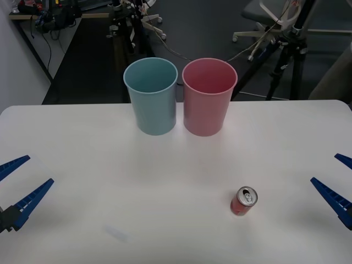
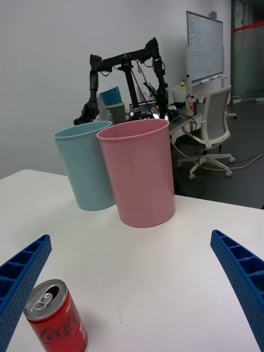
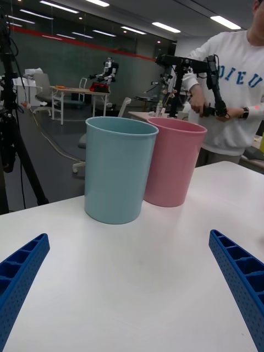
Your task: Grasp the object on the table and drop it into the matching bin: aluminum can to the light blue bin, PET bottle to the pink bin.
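A small red aluminum can (image 1: 243, 201) with a silver top stands upright on the white table (image 1: 165, 181), front right of centre; the right wrist view has the can (image 2: 55, 323) close beside one finger. The light blue bin (image 1: 151, 95) and the pink bin (image 1: 208, 95) stand side by side at the table's far middle, blue on the left. My right gripper (image 1: 339, 182) hangs open at the right edge, to the right of the can. Over the table's front left, my left gripper (image 1: 21, 184) is open and holds nothing.
Beyond the table's far edge are a black tripod (image 1: 289, 52), an office chair (image 1: 264, 22) and cables on dark floor. A faint smudge (image 1: 116, 234) marks the tabletop near the front. Open tabletop lies between the can and the bins.
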